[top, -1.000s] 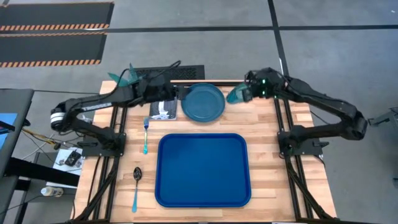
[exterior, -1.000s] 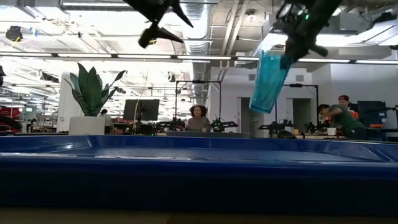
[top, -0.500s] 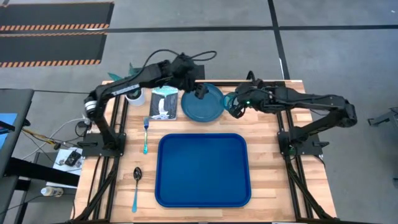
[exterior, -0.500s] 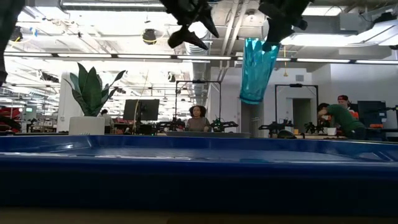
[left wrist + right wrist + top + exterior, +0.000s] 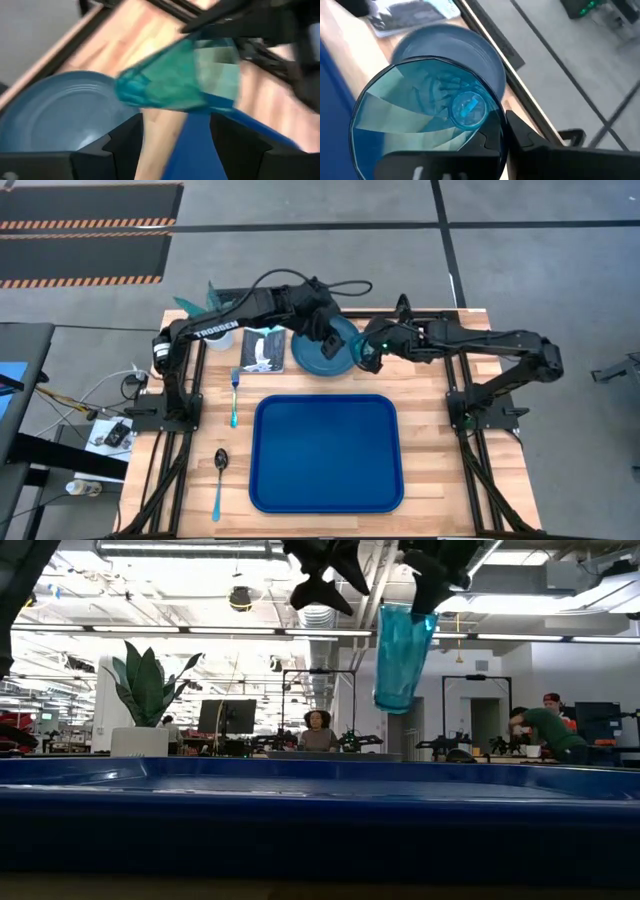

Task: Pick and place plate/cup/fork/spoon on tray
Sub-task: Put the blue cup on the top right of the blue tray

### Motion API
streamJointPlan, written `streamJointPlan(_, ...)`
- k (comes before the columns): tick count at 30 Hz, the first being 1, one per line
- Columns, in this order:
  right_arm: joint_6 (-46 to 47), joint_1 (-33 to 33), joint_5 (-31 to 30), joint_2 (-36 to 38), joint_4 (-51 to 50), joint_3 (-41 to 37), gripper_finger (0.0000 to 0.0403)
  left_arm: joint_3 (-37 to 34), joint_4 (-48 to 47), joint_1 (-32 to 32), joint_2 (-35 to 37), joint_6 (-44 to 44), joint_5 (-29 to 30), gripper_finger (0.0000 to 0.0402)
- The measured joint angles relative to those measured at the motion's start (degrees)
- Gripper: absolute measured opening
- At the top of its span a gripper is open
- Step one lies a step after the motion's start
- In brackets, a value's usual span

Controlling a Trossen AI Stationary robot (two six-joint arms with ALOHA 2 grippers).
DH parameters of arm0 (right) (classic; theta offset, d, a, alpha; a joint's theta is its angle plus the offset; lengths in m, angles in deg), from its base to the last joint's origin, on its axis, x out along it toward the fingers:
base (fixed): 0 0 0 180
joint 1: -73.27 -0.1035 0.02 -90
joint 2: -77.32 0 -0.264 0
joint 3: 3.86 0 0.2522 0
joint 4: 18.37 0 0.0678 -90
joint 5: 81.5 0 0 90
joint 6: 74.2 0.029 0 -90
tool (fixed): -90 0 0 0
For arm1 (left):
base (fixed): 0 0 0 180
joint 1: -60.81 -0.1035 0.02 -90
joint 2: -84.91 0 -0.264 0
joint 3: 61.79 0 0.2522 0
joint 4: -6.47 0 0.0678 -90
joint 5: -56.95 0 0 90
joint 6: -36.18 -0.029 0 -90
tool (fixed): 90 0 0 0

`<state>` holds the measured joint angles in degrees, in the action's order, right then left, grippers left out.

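the right claw (image 5: 372, 352) grips the cup (image 5: 398, 658), held in the air at the plate's (image 5: 318, 352) right edge, upper centre of the high view. the left claw (image 5: 328, 342) hangs over that plate, fingers spread and empty. below them the tray (image 5: 325, 452) lies on the desk (image 5: 425, 395); the fork (image 5: 234, 396) and spoon (image 5: 219, 480) sit left of it.

White lettering on the left arm (image 5: 215, 330) seems to read "TROSSEN".
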<state>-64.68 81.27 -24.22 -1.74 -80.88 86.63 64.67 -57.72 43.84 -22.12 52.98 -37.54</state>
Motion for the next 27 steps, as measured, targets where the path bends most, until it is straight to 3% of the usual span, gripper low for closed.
streamJointPlan(7, -0.6, -0.1, 3.0, -1.1, 3.8, 0.1, 0.0014, -0.1, 0.8, 0.1, -0.1, 2.0, 2.0, 0.0215)
streamJointPlan(13, -1.0, -0.1, 3.0, -2.0, 4.6, 0.0, 0.0015, -0.1, 1.1, 0.2, -0.1, 3.1, -1.6, 0.0215)
streamJointPlan(27, -1.0, -0.2, 4.6, -2.4, 5.8, 0.0, 0.002, 0.0, -1.7, 0.8, -4.3, 3.4, -3.6, 0.0199)
